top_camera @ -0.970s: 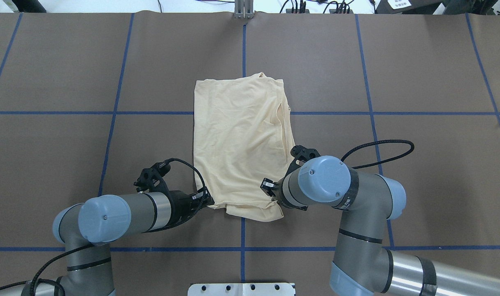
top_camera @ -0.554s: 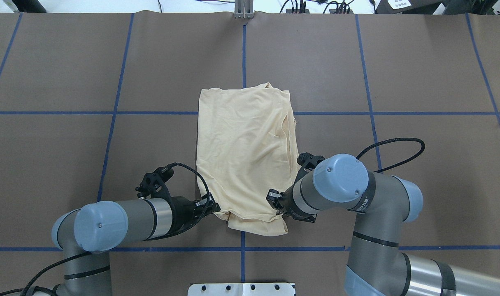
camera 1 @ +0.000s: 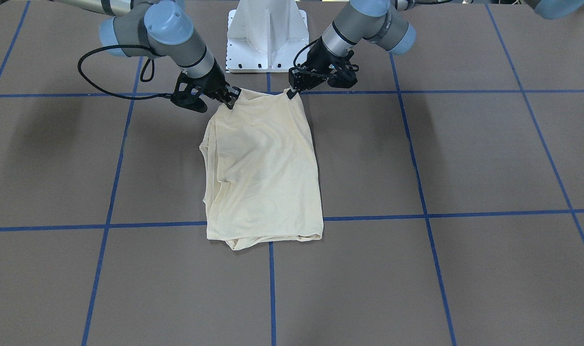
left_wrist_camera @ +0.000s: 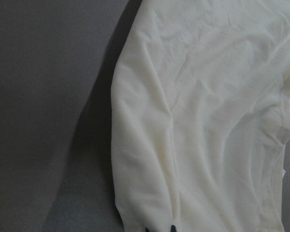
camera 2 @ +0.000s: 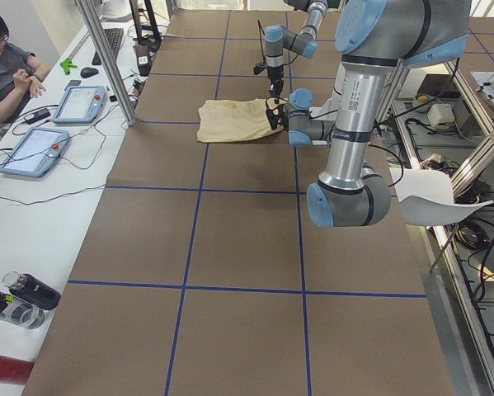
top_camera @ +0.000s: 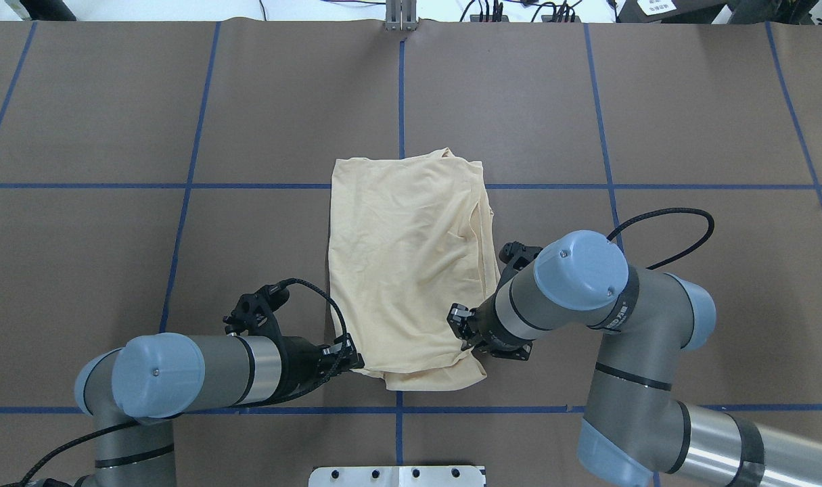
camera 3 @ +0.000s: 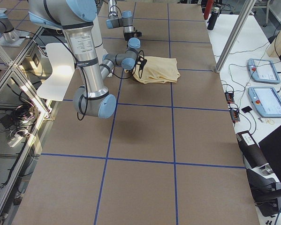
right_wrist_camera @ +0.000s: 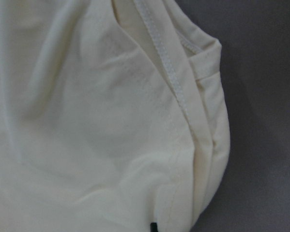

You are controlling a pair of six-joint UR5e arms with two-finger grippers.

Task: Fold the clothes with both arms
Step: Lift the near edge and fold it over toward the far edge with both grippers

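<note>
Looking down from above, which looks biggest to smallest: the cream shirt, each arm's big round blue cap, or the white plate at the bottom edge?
Pale cream-yellow fabric T-shirt
Right arm's round light blue cap and left arm's cap: too alike to rank
White metal plate, partly cropped

Folded T-shirt [top_camera: 411, 257], left arm [top_camera: 208, 368], right arm [top_camera: 580, 284] gripping

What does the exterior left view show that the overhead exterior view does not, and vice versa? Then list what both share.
Only exterior left: a seated operator, two tablet-like pendants and bottles on the white side bench. Only overhead: the white base plate, and a clear look at the left gripper and right gripper each pinching a near corner of the T-shirt. Both: the T-shirt, the left arm, the right arm and the brown table with blue lines.
</note>
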